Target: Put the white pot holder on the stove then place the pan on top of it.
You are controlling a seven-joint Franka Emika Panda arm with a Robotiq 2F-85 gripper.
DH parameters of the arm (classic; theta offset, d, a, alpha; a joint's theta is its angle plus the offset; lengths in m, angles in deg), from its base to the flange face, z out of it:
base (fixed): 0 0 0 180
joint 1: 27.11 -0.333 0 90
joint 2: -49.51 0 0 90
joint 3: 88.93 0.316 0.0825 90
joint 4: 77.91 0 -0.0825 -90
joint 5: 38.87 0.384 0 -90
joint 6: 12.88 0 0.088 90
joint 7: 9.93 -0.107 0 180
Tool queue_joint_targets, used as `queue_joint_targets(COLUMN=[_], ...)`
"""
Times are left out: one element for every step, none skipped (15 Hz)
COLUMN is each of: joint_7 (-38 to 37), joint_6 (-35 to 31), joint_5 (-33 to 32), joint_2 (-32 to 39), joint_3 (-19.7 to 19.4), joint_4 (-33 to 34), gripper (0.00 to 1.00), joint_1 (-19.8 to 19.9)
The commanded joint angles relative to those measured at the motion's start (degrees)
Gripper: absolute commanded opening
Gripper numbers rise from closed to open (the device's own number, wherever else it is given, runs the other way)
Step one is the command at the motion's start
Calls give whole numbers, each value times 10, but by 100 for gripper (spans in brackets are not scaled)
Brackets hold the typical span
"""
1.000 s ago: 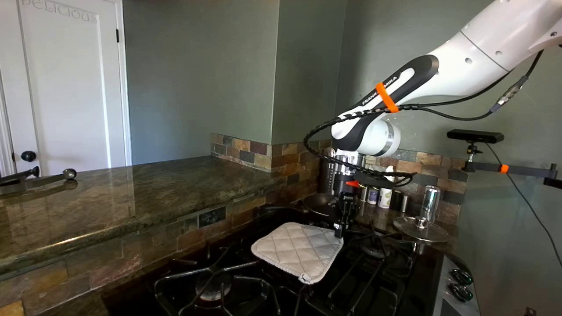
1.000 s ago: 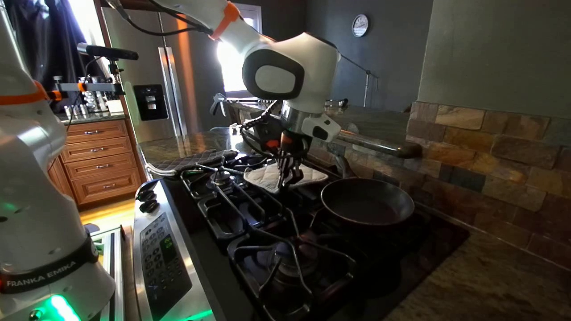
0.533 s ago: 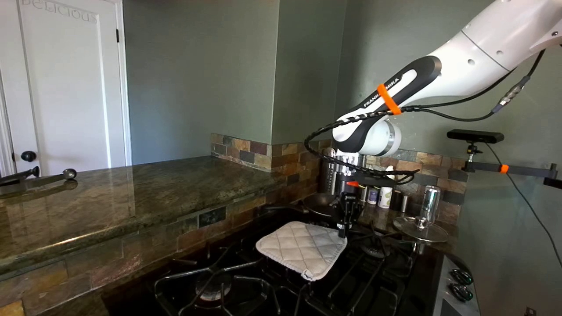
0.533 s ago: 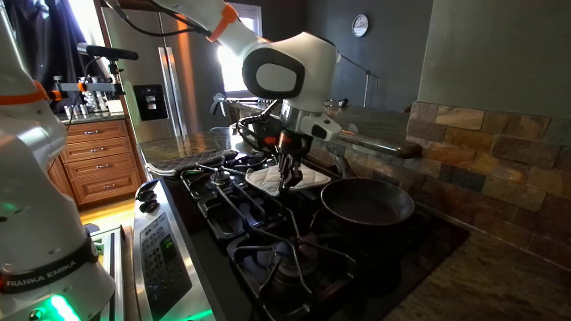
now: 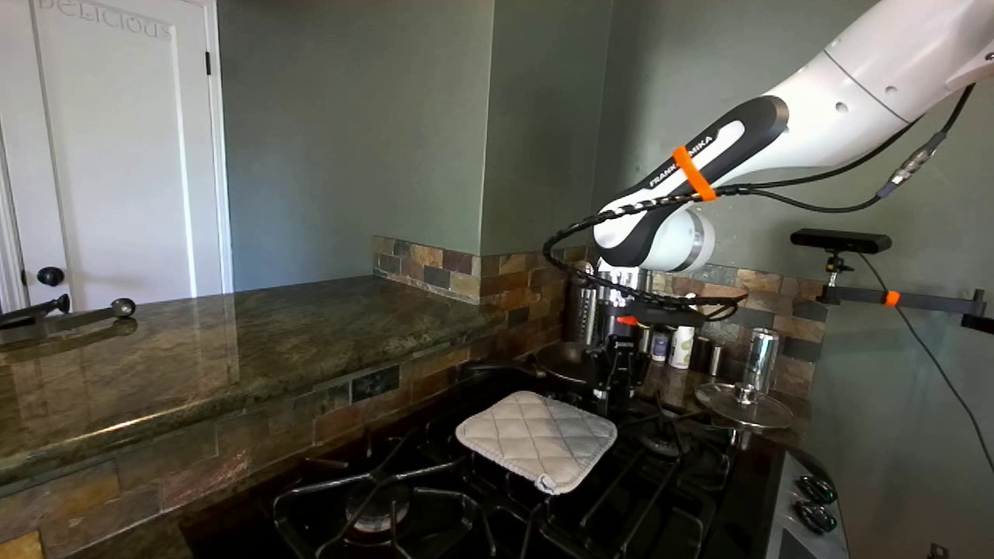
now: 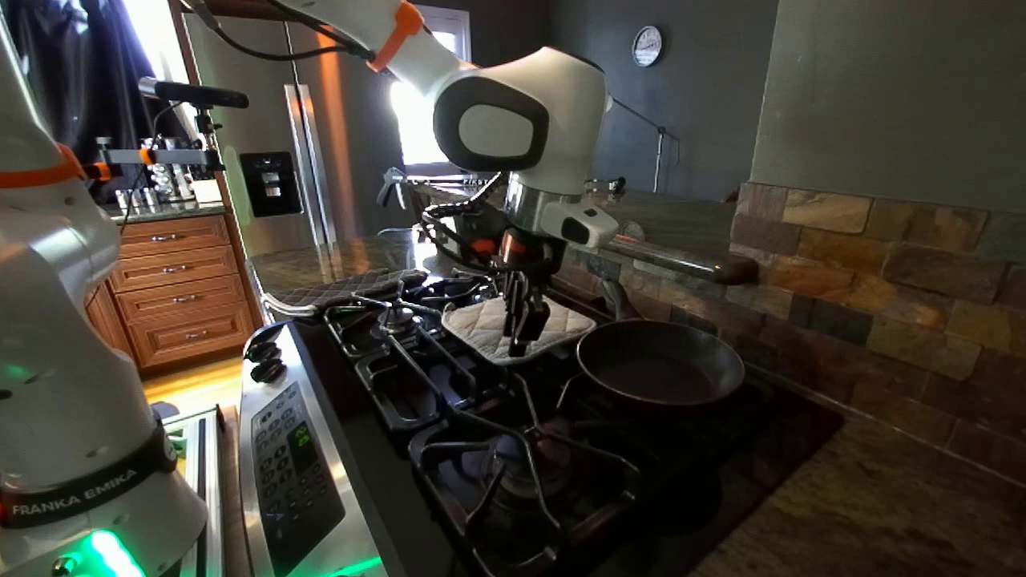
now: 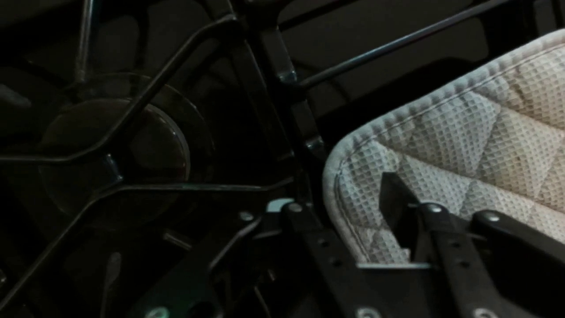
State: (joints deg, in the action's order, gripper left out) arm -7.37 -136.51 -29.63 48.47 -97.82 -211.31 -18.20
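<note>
The black stove (image 6: 513, 401) spans the foreground in an exterior view, the pan (image 6: 661, 365) resting on it near the tiled wall (image 6: 890, 280). Past the pan, the tool (image 6: 523, 335) hangs, jaws parted, at one corner of the holder (image 6: 485, 330), which lies on the stove.

1. Arm (image 5: 815, 132): white, rounded, black trim (image 5: 767, 118).
2. Straps (image 5: 693, 172): orange.
3. Cables (image 5: 573, 227): black, one with a silver connector (image 5: 915, 163).
4. Base (image 6: 72, 425): white, dark band (image 6: 88, 498) lettered "FRANKA EMIKA", green light (image 6: 112, 553).
5. Gripper (image 7: 336, 198): black, pale screws (image 7: 435, 207); red patch (image 5: 627, 320) above, shape too dim to tell.
</note>
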Motion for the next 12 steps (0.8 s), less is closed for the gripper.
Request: queue_joint_targets(joint_7=[-6,-10,-16,-30,-42,-59,-75,-84,-95,-97,-106,-114], joint_6=[-24,-44,-56,-81,-103,-123,-141,-155,-174,-188,-200,-205], joint_5=[10,15,17,18,18,17,17,19,21,22,20,16], joint_2=[-42,-44,-45,-42,-36,-29,-22,-14,-6,2,13,21], joint_3=[-16,-23,-29,-36,-42,-46,-51,-55,-58,-61,-62,-64], joint_4=[-14,-13,-9,-6,-3,1,5,9,10,13,16,20], gripper=[77,84,93,99,100,100,100,100,100,100,100,100], joint_1=[15,21,27,33,39,44,49,52,55,58,60,62])
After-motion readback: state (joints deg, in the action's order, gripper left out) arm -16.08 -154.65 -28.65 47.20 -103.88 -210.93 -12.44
